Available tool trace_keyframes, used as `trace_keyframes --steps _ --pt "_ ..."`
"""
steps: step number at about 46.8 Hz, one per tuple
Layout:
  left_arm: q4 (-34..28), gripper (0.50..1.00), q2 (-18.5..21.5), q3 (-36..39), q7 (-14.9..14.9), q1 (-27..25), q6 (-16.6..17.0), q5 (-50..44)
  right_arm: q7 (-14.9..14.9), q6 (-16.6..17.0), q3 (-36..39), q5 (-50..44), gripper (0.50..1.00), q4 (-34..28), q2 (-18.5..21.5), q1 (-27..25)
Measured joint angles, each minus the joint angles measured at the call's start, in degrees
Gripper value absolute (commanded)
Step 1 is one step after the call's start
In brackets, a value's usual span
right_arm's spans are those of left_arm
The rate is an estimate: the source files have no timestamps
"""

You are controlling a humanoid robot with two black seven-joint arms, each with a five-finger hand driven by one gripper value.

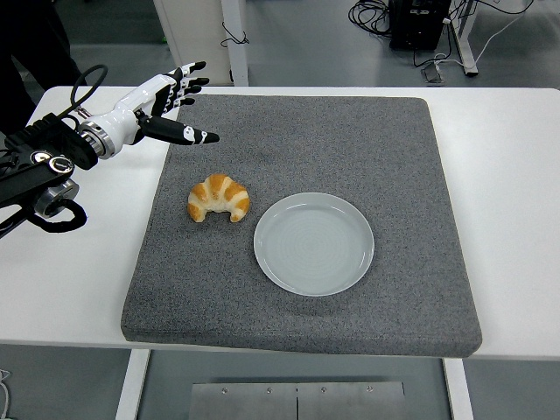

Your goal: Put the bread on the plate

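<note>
Surface: white table (512, 175) carrying a grey foam mat (306, 149) that covers most of its top.
Landmark: pale round plate (313, 243), empty, lying on the mat slightly nearer the table's front edge than the mat's middle.
Bread: croissant (219, 199) on the mat, just left of the plate, apart from its rim, ends curled toward the front edge.
Left hand (166, 94): raised over the mat's far-left corner, well beyond the croissant and up-left of the plate; fingers spread apart, thumb pointing toward the mat's middle, nothing held.
Background: grey floor beyond the table, cables (376, 13) far behind the plate.
</note>
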Motion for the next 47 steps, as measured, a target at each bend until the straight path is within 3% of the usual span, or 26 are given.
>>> trace_keyframes --steps 13,17,36,47 --pt "-2.3 0.968 1.7 0.0 -0.1 -0.6 -10.1 12.2 0.0 0.0 0.0 0.0 1.0 0.0 0.0 0.0" --pt "-2.3 0.966 1.7 0.0 -0.1 -0.6 -11.8 16.6 0.0 0.0 0.0 0.0 1.0 0.0 0.0 0.0" --pt "-2.3 0.966 1.8 0.0 -0.8 -0.4 -11.5 33.5 0.0 0.0 0.0 0.0 1.0 0.0 0.0 0.0" --pt "-2.3 0.966 1.1 1.1 -0.8 0.5 -7.2 39.0 0.0 0.0 0.0 0.0 1.0 0.0 0.0 0.0"
